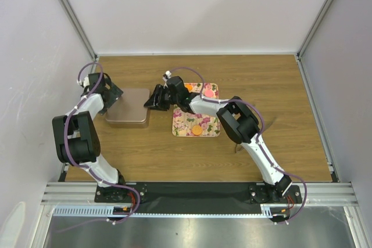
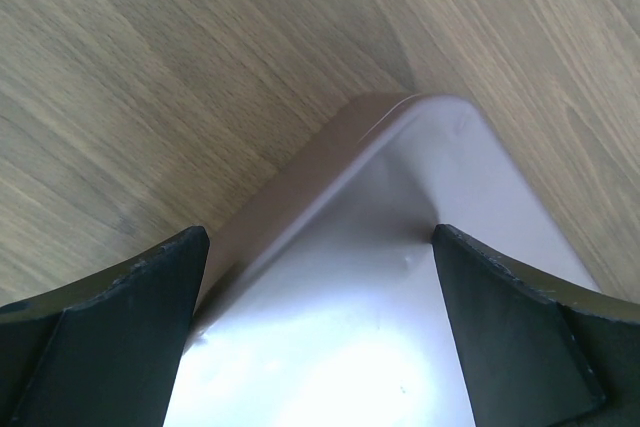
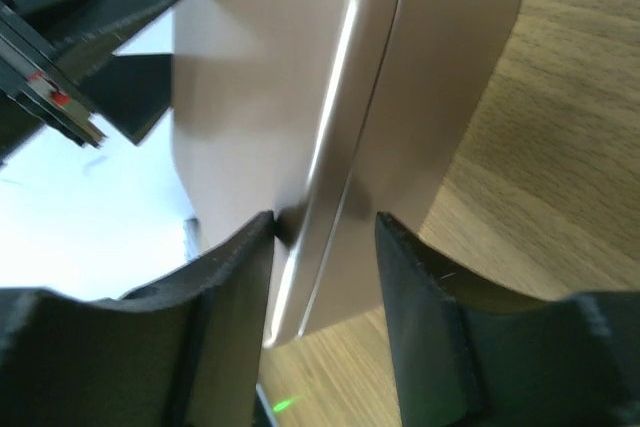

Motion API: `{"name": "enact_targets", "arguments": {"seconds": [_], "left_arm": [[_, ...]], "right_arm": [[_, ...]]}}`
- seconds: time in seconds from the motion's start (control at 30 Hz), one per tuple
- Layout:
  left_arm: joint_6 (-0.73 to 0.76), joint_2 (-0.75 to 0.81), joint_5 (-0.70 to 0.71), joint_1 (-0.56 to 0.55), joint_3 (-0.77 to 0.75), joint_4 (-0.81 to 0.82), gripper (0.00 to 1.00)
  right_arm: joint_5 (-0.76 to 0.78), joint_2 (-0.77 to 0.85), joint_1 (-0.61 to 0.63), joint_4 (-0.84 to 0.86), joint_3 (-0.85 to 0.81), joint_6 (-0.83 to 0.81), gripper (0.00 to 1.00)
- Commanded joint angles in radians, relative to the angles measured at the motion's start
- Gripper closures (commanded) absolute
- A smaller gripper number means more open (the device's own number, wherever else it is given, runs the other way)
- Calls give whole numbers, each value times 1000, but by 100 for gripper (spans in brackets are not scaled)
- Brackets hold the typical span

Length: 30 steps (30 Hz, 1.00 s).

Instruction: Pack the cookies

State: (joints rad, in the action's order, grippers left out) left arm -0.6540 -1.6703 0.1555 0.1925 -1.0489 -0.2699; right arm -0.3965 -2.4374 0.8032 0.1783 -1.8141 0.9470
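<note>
Overhead, a wooden table (image 1: 279, 143) fills the view, with two white and black robot arms reaching out from its near edge. The right arm (image 1: 241, 123) stretches far to the left, crossing above a floral tray (image 1: 181, 126) near the table's middle. The left arm (image 1: 75, 135) bends up along the left side. Between their tips, left of the tray, lies a flat tan box (image 1: 129, 108). The left gripper (image 2: 320, 232) hangs over a corner at the box's left side with its fingers spread wide, gripping nothing. The right gripper (image 3: 325, 219) straddles the box's right rim, one finger on each side, and seems to be releasing that thin wall. The cookies (image 1: 197, 130) sit on the tray: an orange disc at its near edge, a pink one and another orange one at its far edge. They lie to the right of both grippers, apart from the box, and the right arm is plainly the nearer, so packing likely means carrying them leftward. Being round, they have no long axis. The right arm hides the tray's middle, so the count is unknown. Neither wrist camera shows a cookie clearly, and whether the tan piece is a base or a lid is unclear.
</note>
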Motion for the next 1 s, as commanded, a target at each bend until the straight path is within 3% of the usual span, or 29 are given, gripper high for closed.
{"name": "enact_targets", "arguments": {"seconds": [0.0,0.6,0.83,0.97], "left_arm": [[-38,-69,-16,-1,58,-81,0],[-107,-74,62,2,78,-123,1],[-105,-71,82,2,75,-137,0],[-87,-74,69,2,56,-144,0]], "right_arm": [[73,40,43,-132,12,-114,49],[205,64,151,-296,-4,-290,44],[179,61,159,-284,35,-280,44],[86,72,143,-216,85,-255,45]]}}
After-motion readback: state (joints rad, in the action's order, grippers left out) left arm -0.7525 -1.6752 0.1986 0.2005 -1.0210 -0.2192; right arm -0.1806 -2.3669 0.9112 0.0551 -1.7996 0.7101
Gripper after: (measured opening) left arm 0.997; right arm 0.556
